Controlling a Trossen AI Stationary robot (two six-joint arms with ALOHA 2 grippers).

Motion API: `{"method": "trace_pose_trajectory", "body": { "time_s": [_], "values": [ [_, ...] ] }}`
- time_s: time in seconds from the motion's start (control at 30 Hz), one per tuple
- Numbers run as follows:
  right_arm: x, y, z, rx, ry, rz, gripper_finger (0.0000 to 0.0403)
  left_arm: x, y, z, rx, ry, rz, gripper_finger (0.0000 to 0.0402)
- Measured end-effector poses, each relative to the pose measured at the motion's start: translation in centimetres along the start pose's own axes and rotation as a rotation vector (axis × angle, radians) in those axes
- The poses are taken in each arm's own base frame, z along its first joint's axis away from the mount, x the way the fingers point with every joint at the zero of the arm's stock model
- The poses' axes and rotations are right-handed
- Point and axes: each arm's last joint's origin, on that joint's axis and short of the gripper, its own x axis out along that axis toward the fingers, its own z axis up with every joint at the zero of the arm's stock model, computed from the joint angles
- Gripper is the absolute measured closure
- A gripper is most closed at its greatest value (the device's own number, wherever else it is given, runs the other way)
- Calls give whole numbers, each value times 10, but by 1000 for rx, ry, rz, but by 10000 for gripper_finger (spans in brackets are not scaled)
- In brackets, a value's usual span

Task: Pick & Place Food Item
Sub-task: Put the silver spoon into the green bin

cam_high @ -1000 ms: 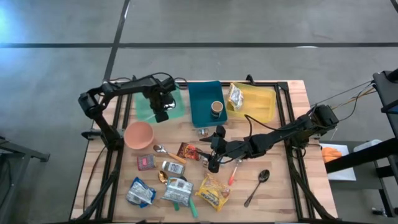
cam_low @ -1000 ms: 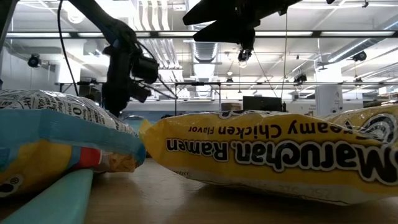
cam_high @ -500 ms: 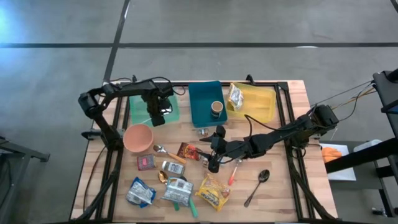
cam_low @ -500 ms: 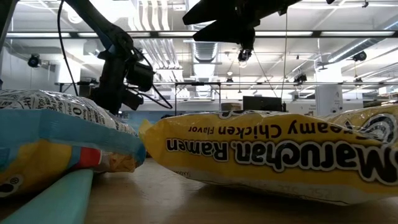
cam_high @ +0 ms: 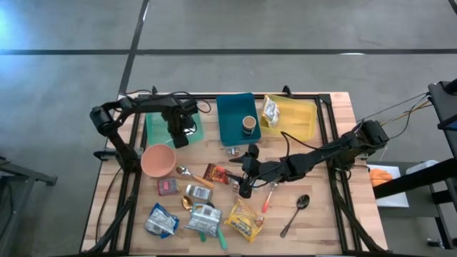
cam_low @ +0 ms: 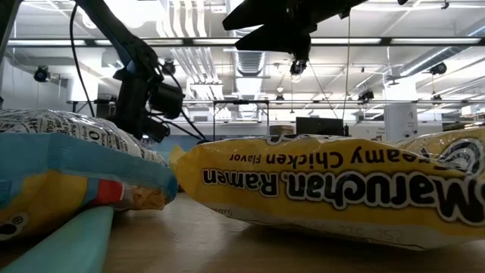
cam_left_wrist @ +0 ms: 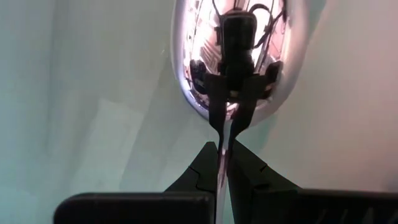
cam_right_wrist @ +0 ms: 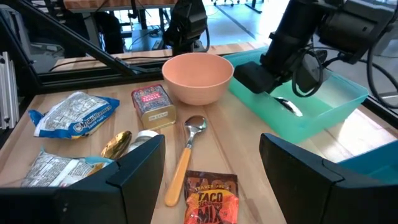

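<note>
High view shows the left gripper (cam_high: pixel 177 133) lowered into the green tray (cam_high: pixel 156 126), its fingers closed tight on the handle of a silver spoon (cam_left_wrist: pixel 231 62); the left wrist view shows the spoon's bowl just ahead of the fingertips, over the tray's pale green floor. The right wrist view shows that spoon's bowl (cam_right_wrist: pixel 289 106) inside the tray, below the left gripper. Just beside the tray, on the near side of the left gripper, stands a pink bowl (cam_high: pixel 158 158); seen from above it is empty, and the right wrist view shows only its outside.

Next to the green tray sits a blue tray (cam_high: pixel 233 123) holding a small round cup (cam_high: pixel 248 125), and beyond that a yellow tray (cam_high: pixel 303 121) with a crinkled silver packet (cam_high: pixel 270 109) in it.

The right gripper (cam_high: pixel 245 180) hangs over the middle of the table, its fingers spread wide and holding nothing. Directly under it lies a taco mix packet (cam_right_wrist: pixel 208 196), with a wooden-handled spoon (cam_right_wrist: pixel 185 155) just beside it. A ramen packet (cam_high: pixel 244 220) lies nearer the table's front edge.
</note>
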Motion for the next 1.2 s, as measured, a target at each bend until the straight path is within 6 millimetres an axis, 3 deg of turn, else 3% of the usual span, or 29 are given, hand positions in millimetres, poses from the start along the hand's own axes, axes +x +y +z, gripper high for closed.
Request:
{"method": "trace_pose_trajectory", "body": {
  "time_s": [1.2],
  "values": [
    [0, 0, 0, 0, 0, 0, 142, 7, -1, -1, -70, -20, 0, 356]
  ]
}}
